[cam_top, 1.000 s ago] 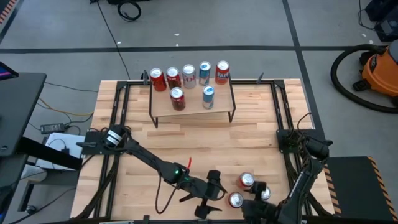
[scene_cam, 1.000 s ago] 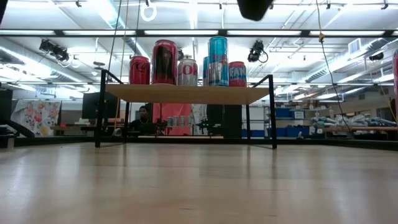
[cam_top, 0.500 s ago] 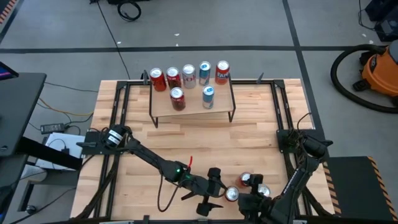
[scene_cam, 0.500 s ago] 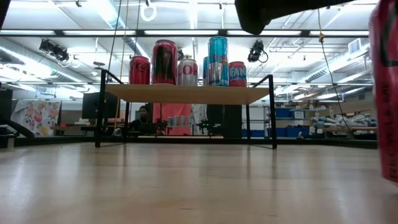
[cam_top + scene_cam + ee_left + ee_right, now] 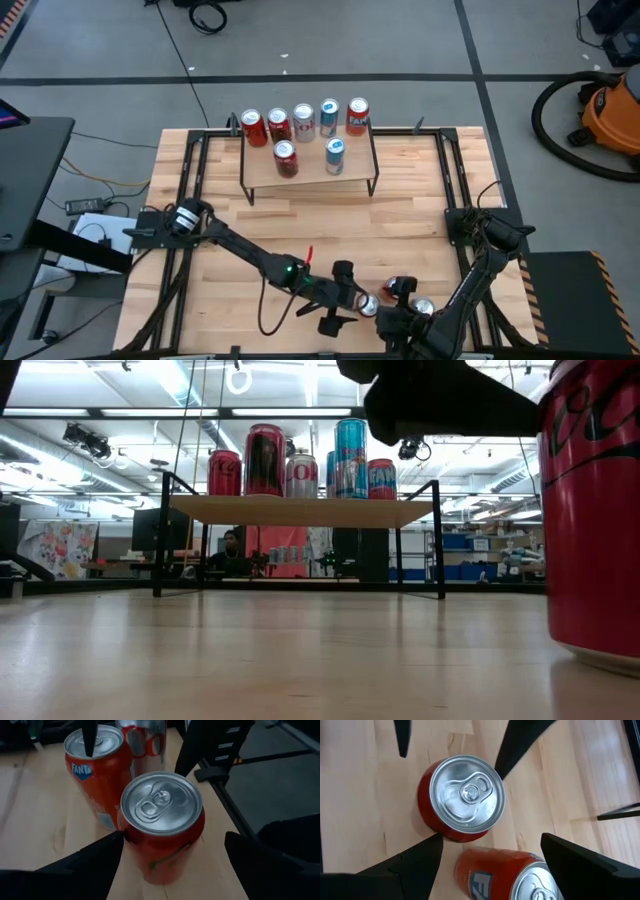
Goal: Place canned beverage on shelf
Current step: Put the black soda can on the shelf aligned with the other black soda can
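Observation:
A red cola can (image 5: 368, 305) stands upright on the wooden tabletop near its front edge, and it fills the right of the low view (image 5: 595, 510). My left gripper (image 5: 352, 300) is open with this can (image 5: 162, 820) between its fingers. My right gripper (image 5: 392, 318) is open just right of it, looking down on the can's top (image 5: 462, 795). An orange Fanta can (image 5: 490, 875) stands between the right fingers. The shelf (image 5: 310, 165) stands at the table's far side on black legs and carries several upright cans. My left gripper has one fingertip (image 5: 112, 842) against the red can's side wall (image 5: 129, 836) just under the rim, while the other finger (image 5: 250, 855) stands well apart. The fingers come slanting down from the table's left. The can stands upright on the table. My right gripper has one fingertip (image 5: 427, 845) close to the red can's top rim; I cannot tell whether it touches.
A silver can (image 5: 423, 308) stands beside the Fanta can (image 5: 400, 290) at the front right. Black frame rails (image 5: 190, 200) run along the table's sides. Bare tabletop lies between the shelf and the arms. A person (image 5: 230, 550) sits in the room behind.
The red can has slid upright along the table toward its left edge and a little toward the far edge, coming well into the low view. My right gripper has gone toward the far edge after it. My left gripper has closed in on the can from the left. Both stay open.

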